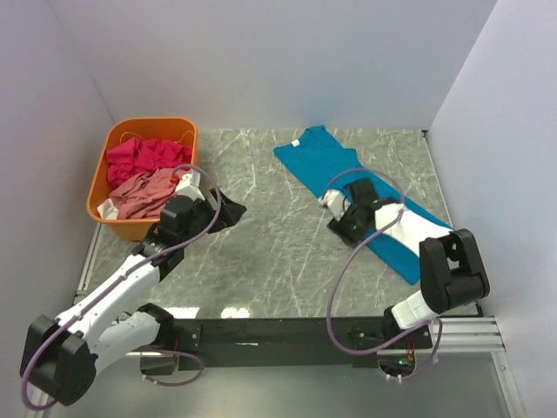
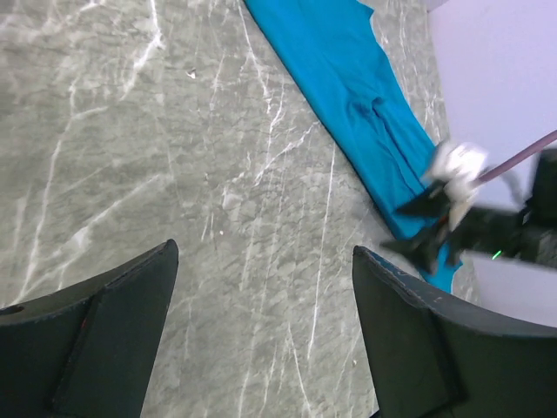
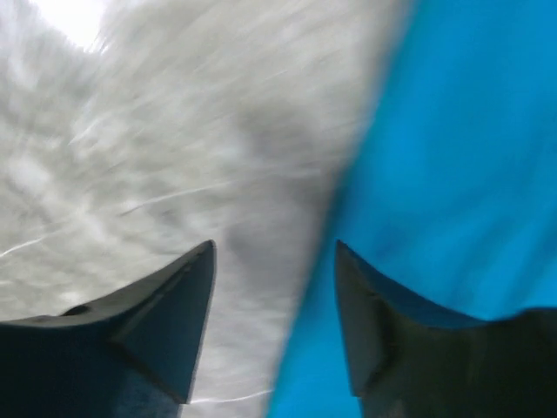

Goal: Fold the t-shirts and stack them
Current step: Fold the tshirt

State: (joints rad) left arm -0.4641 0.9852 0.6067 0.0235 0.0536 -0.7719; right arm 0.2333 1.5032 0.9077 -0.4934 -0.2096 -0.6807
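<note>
**Hovering pincers, one shirt out, two in the basket**

Grey marbled counter [image 1: 278,261] fills the floor of the white-walled cell. On its right half the teal-blue t-shirt [image 1: 315,158] lies flat in a long band, running from the far middle towards the near right corner. An orange basket [image 1: 98,193] sits at the far left. It holds the magenta-pink t-shirt [image 1: 148,155] bunched at its far side and the dusty salmon-pink t-shirt [image 1: 146,193] crumpled at its near side.

The left pincer [image 2: 265,326] reaches out just right of the basket, over bare counter. Its fingers are spread wide with nothing between them. The right pincer [image 3: 274,318] is over the left edge of the teal-blue t-shirt, about midway along it. It is parted too, one finger over stone and the other over cloth. That wrist view is blurred, so I cannot tell whether the fingers touch the fabric.
</note>
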